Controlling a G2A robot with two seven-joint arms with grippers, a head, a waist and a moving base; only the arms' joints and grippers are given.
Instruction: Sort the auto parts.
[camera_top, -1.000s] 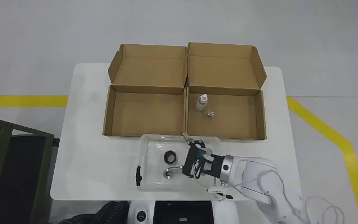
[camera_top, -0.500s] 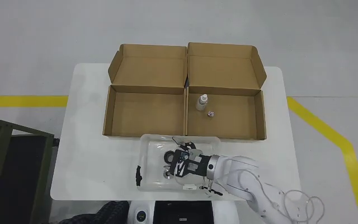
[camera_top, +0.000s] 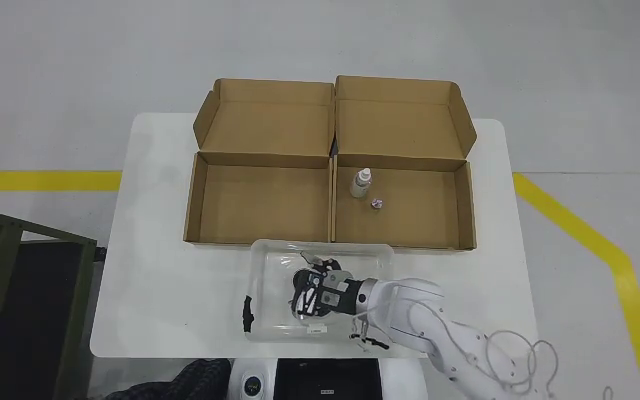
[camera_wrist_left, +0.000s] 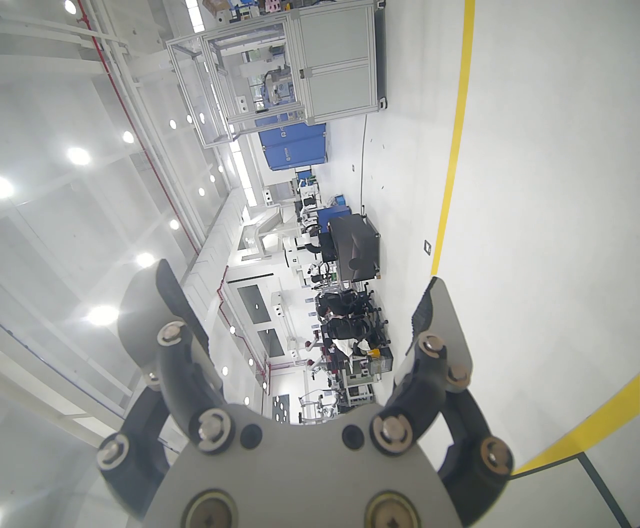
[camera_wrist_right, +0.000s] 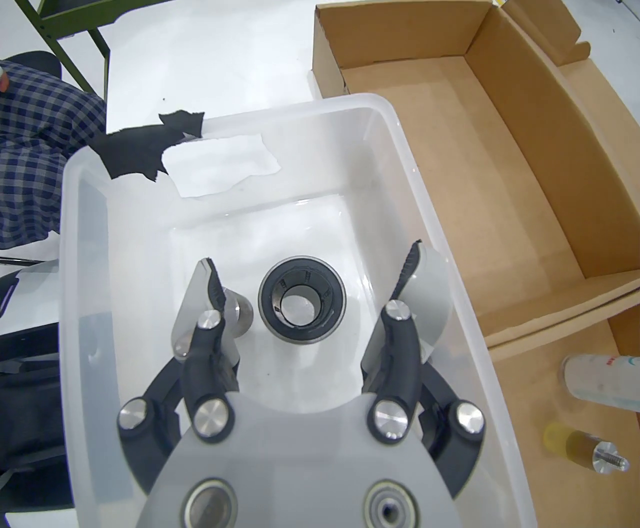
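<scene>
Right claw (camera_wrist_right: 312, 257): spread wide and empty, still well above the floor of the clear bin (camera_wrist_right: 400, 130), over the black bearing (camera_wrist_right: 301, 306) without touching it.
Crowding: one finger (camera_wrist_right: 212, 287) is over a small metal part (camera_wrist_right: 240, 315); you cannot tell whether they touch.
Step in hand: probably grasping the bearing. Centre it between the fingers, come straight down, close across its outer wall, and keep the metal part out of the pinch.
Boxes: left box (camera_top: 258, 205) bare; right box (camera_top: 430, 215) holds a bottle (camera_top: 361, 181) and a small piece (camera_top: 376, 203).
Left claw (camera_wrist_left: 300, 287): wide open, empty, pointed away from the table (camera_top: 160, 200).
</scene>
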